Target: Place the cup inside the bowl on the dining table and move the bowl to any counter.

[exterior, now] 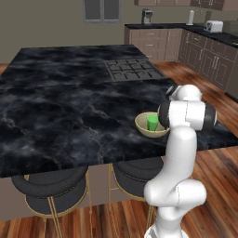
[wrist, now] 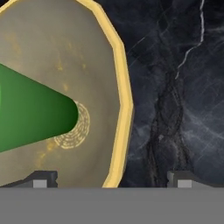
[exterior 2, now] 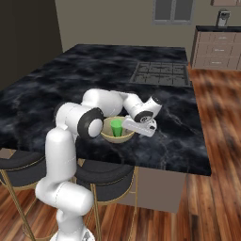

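On the black marble dining table (exterior: 69, 107), near its front edge, the bowl (exterior: 145, 128) sits with the green cup (exterior: 152, 122) standing upright inside it. Directly above the bowl's rim, the gripper (wrist: 111, 177) hangs with its jaws spread wide, holding nothing; one fingertip is over the bowl interior, the other over bare marble.

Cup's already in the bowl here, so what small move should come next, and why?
Probably lower the open claw straight down so its fingers straddle the bowl rim, then close. The hand view shows the rim running between the two fingertips, the cup stands inside the bowl on the dining table, and nothing is gripped yet.
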